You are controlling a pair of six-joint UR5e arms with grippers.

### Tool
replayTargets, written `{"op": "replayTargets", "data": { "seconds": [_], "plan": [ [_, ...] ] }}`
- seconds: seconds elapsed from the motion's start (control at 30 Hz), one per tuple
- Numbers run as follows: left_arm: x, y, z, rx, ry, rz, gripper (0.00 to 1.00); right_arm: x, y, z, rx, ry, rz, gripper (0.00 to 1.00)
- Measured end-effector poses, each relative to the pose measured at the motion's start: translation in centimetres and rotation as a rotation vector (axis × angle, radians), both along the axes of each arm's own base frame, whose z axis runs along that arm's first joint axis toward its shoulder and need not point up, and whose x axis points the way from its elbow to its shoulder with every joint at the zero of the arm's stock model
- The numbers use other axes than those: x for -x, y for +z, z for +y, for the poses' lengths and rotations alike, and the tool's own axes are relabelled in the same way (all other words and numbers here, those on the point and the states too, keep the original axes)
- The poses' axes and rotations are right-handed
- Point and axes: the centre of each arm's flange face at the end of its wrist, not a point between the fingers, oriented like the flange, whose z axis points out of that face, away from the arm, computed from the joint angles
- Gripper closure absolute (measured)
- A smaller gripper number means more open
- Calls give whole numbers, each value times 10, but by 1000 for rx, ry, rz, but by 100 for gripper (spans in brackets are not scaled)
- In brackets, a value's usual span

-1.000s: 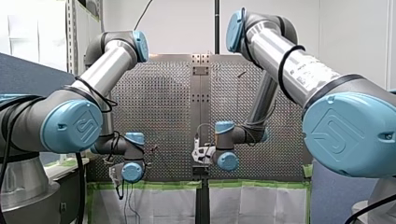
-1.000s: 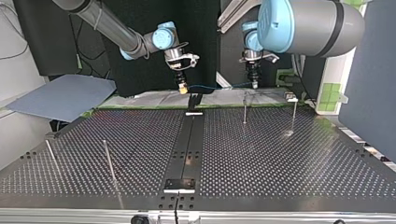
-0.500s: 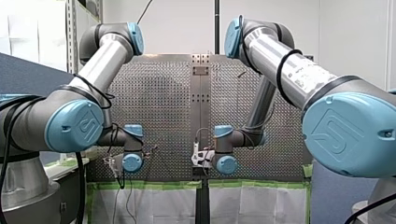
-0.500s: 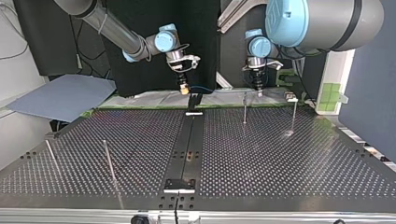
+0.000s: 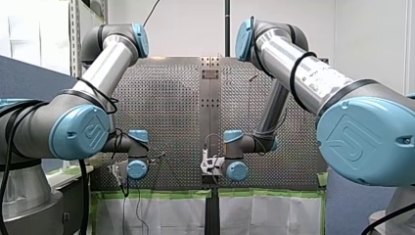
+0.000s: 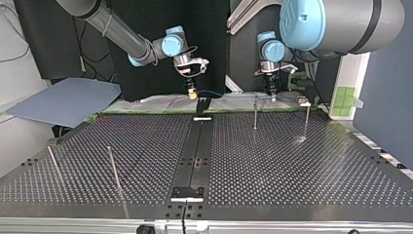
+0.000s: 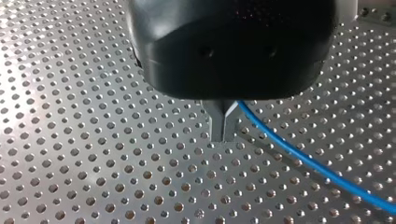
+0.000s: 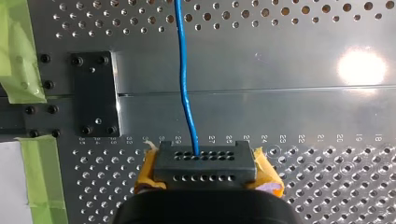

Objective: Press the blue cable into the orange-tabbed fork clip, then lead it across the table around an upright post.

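The blue cable (image 8: 183, 70) runs straight out of a dark, holed block between the yellow-padded fingers of my right gripper (image 8: 204, 164), which grips it just above the perforated table. In the top view my right gripper (image 6: 191, 91) hangs at the table's far edge, left of the centre rail. The cable (image 6: 210, 92) leads right toward my left gripper (image 6: 271, 91). In the left wrist view its metal fingers (image 7: 223, 136) are shut, their tips at the plate, and the cable (image 7: 303, 161) leaves from beside them. I cannot make out an orange-tabbed clip.
Two upright posts (image 6: 254, 116) (image 6: 306, 121) stand near my left gripper at the far right of the top view, and two more (image 6: 113, 168) (image 6: 53, 165) lean at the near left. A black rail (image 6: 195, 156) runs down the table's middle. Green tape (image 8: 21, 56) edges the plate.
My left gripper has moved toward the top view's right and come up beside the nearer post. My right gripper has shifted slightly the same way. My left stays shut; my right grips the block.
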Motion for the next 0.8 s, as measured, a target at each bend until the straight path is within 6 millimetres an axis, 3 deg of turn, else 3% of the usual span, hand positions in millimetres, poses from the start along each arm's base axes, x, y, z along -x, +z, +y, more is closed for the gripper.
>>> {"op": "replayTargets", "data": {
  "seconds": [0.47, 0.8],
  "plan": [
    [2, -11, 2, 9, -12, 18, 100, 0, 1, -1, 5, 0, -4, 100],
    [-16, -7, 2, 23, -56, 6, 100, 4, 1, -6, 6, -13, -2, 100]
  ]
}}
